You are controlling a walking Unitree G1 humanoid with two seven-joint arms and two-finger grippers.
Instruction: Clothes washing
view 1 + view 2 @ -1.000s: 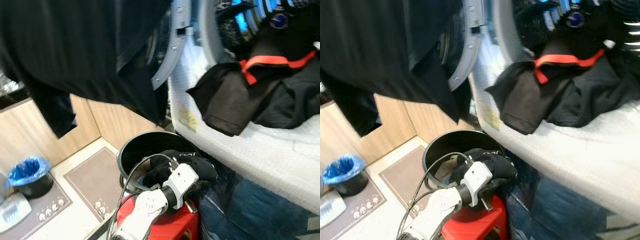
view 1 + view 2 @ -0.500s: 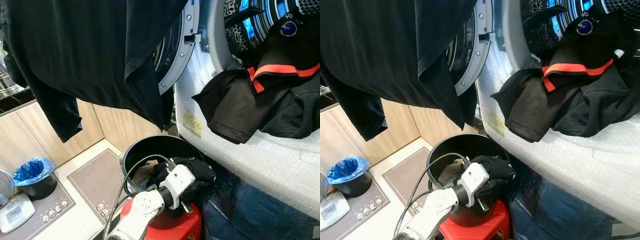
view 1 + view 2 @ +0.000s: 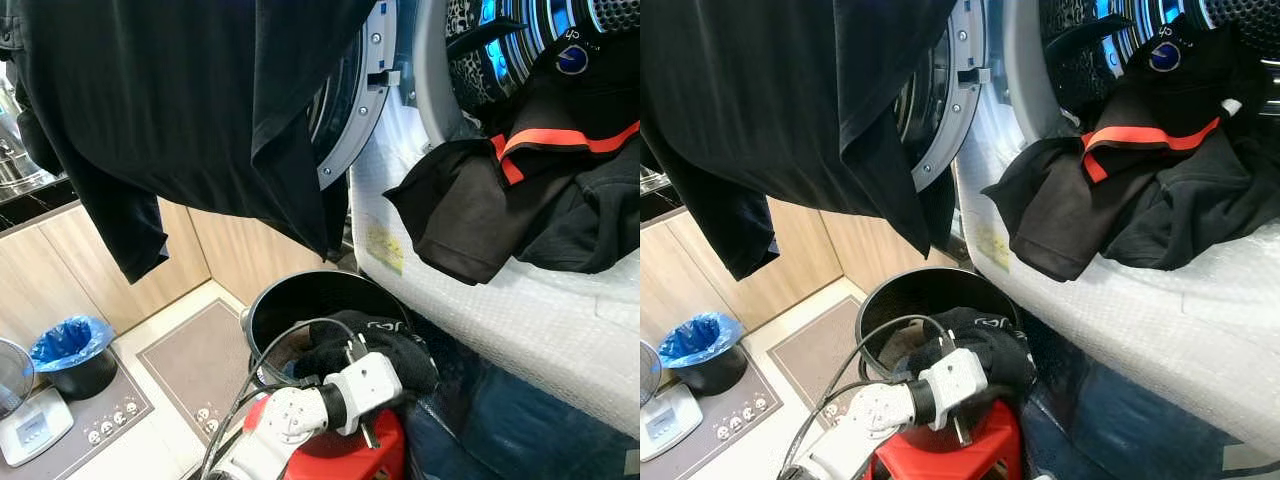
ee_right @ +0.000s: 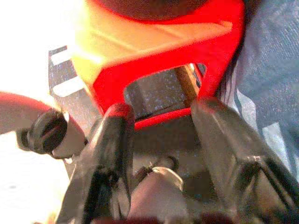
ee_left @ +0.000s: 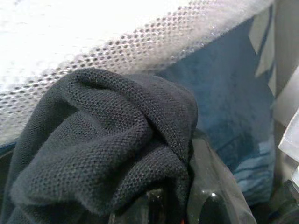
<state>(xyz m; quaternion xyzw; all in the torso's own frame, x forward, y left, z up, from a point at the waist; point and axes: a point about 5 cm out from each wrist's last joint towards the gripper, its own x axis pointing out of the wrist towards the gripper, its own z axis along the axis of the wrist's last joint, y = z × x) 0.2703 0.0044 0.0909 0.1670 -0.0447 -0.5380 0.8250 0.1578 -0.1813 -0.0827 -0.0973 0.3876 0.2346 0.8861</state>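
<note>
The left gripper (image 3: pixel 385 352) sits at the right-hand rim of a black bucket (image 3: pixel 290 300), its jaws buried in a bunched dark knit garment (image 3: pixel 375 345) and closed on it; in the left wrist view that cloth (image 5: pixel 107 154) covers the fingers almost wholly. The bundle rests over the bucket's edge, partly inside and partly spilling toward the washing machine. The bucket stands on a red stool (image 3: pixel 340 460), and more fabric lies down in its open mouth.

The right gripper (image 4: pixel 161 140) hangs low by the stool; its two black fingers (image 4: pixel 112 140) stand well apart with nothing between them, the stool's red frame (image 4: pixel 163 51) beyond.

Just beside the bucket to the right is the washing machine, its front wrapped in white bubble film (image 3: pixel 520 310) with blue sheet (image 3: pixel 500 430) below. The round door (image 3: pixel 350 110) stands swung open to the left, its edge above the bucket. From the drum opening (image 3: pixel 520 30) a heap of black clothes with a red stripe (image 3: pixel 540 180) hangs out over the lower lip, one dark brown-black flap drooping down the film.

A large black shirt (image 3: pixel 190 110) hangs across the upper left, its lowest hem near the bucket's rim, leaving a narrow gap between hem, door and bucket.

Further left, the tiled floor (image 3: pixel 190 350) lies open beside wooden cabinets (image 3: pixel 60 270); a small bin with a blue liner (image 3: pixel 68 352) and a white scale (image 3: pixel 30 428) stand well apart from the bucket
</note>
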